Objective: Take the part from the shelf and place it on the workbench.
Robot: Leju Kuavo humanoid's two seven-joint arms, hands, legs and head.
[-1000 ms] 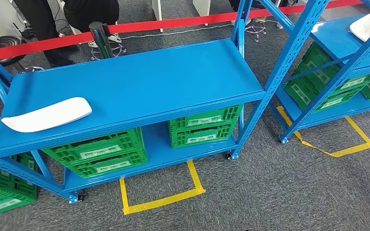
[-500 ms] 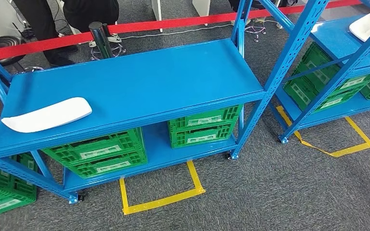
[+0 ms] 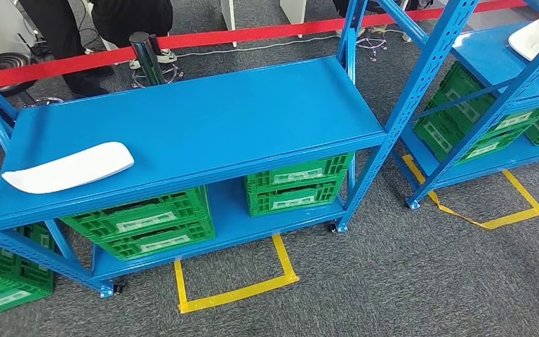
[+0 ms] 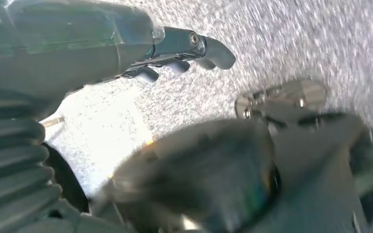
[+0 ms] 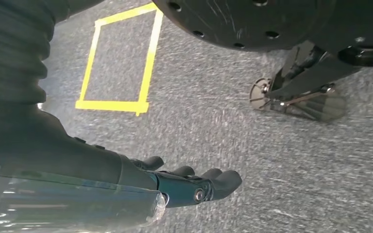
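Nothing moved vs earlier: white part [image 3: 68, 168] flat on blue shelf [image 3: 203, 126], left hand [image 4: 175, 53] & right hand [image 5: 184, 182] fingers released, over carpet.

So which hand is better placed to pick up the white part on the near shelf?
Probably left. The white part lies at the left end of the blue shelf, on the left arm's side. Both the left hand and right hand hang over the carpet holding nothing.

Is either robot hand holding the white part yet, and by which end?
Neither. The white part lies untouched on the blue shelf; the left robot hand and right robot hand hang empty over the carpet.
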